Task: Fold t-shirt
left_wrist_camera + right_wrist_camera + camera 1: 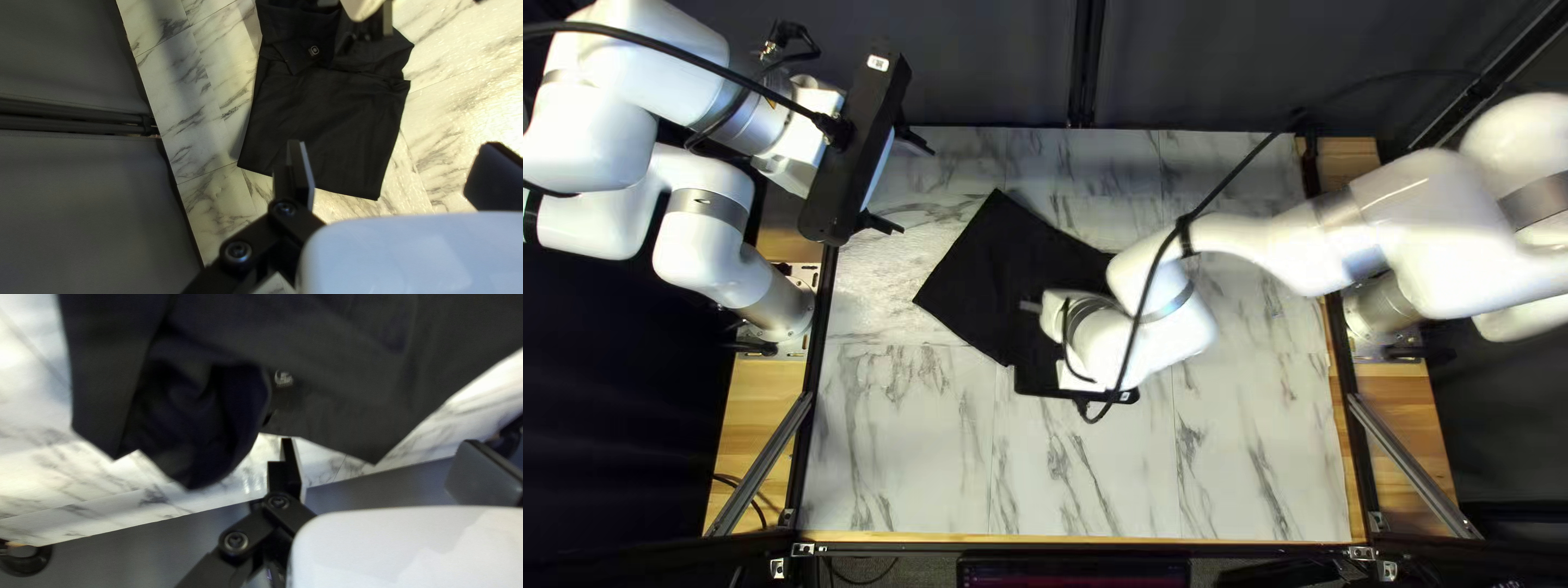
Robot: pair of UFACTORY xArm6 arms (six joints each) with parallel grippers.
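closest to me is the right arm (1154, 327), big and white. it reaches from the table's right side over the black t-shirt (997, 272) and hides part of it. at its end is the right gripper (1040, 381), by the side of the shirt that is nearer to me. in its own wrist view, the two fingers of the right gripper (382, 440) are wide apart, with no cloth pinched. the shirt is just ahead of them, with a round, puffy fold and a tiny pale mark (283, 378) by it.

the left arm (616, 142) is held up high at the left. its left gripper (906, 183) is near the table's far left corner, well apart from the shirt. in the left wrist view, its fingers are wide apart too, and they hold nothing. the shirt is down on the table ahead of them, with a smooth, flat part closer to them and bunched-up folds farther off.

the shirt lies crooked, near the middle of the white table (904, 457), which has gray squiggly lines. a long black cord (1231, 174) runs over the right arm. a dark curtain (980, 65) hangs behind the table, and a screen (1073, 573) is by the near edge.
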